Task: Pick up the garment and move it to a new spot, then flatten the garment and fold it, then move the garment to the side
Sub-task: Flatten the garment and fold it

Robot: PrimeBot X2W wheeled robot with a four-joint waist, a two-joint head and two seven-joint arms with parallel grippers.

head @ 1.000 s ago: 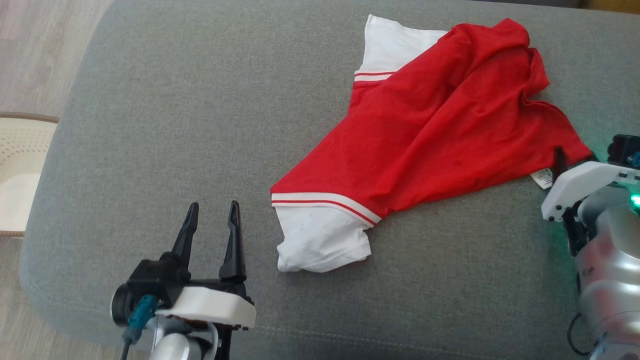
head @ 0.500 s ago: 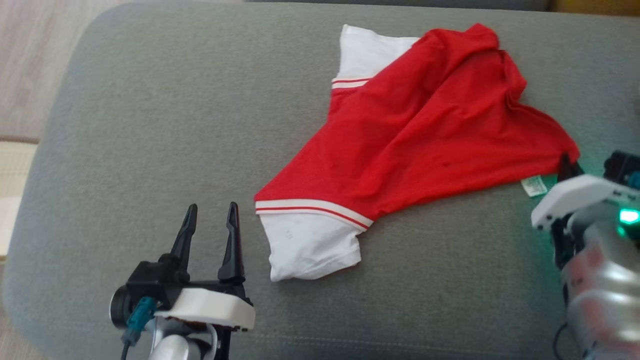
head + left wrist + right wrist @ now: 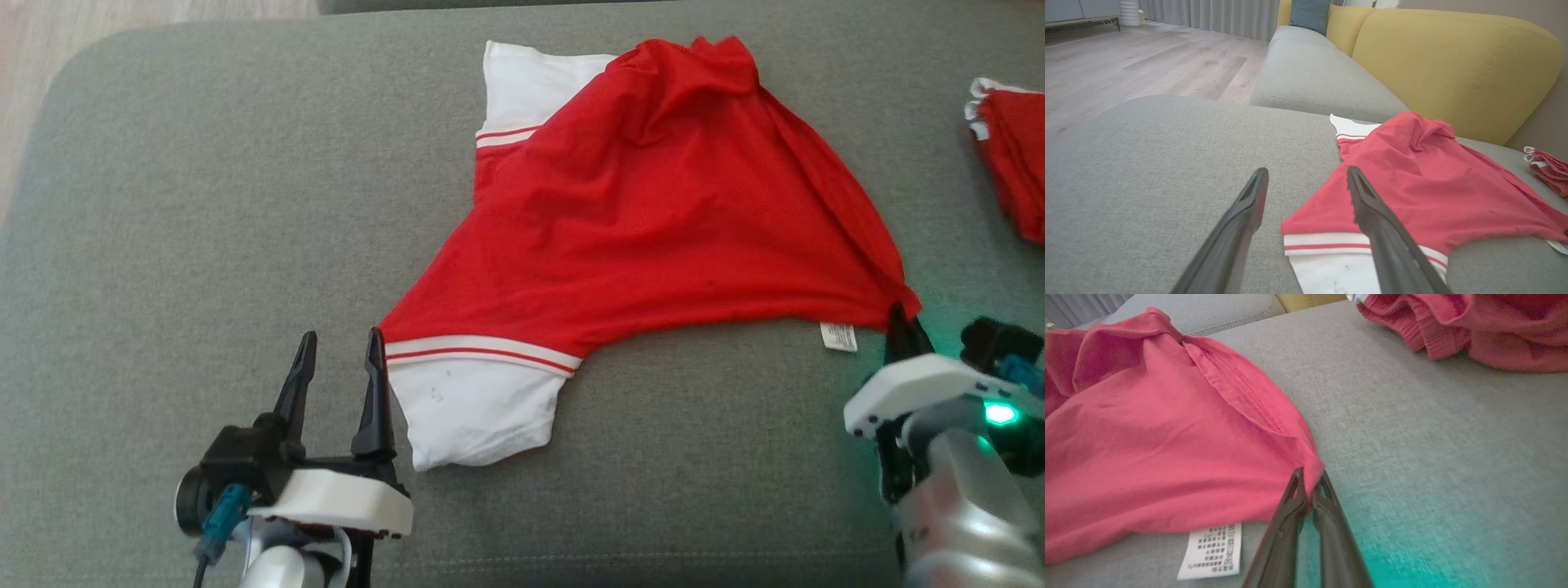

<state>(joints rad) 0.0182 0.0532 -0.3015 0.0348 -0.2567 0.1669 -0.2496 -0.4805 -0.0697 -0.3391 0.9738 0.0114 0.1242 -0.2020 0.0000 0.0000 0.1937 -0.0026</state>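
Observation:
The garment (image 3: 653, 220) is a red T-shirt with white, red-striped sleeves, spread crumpled across the grey cushion (image 3: 204, 204). My right gripper (image 3: 900, 320) is shut on its near right hem corner; in the right wrist view the fingertips (image 3: 1309, 482) pinch the red cloth (image 3: 1167, 445) beside a white care label (image 3: 1212, 551). My left gripper (image 3: 339, 351) stands open just left of the near white sleeve (image 3: 473, 408), apart from it. In the left wrist view its two fingers (image 3: 1306, 183) straddle the sleeve's striped edge (image 3: 1331, 245), above the cushion.
A second red garment (image 3: 1012, 163) lies bunched at the cushion's far right edge, also in the right wrist view (image 3: 1474, 326). A yellow backrest (image 3: 1453, 69) rises behind the cushion. Wooden floor (image 3: 1126, 61) lies beyond the cushion's left edge.
The right gripper has shut on the hem corner and drawn it nearer and rightward, stretching the red cloth flatter. The head camera has shifted too. The left gripper has moved closer to the near sleeve and stays open.

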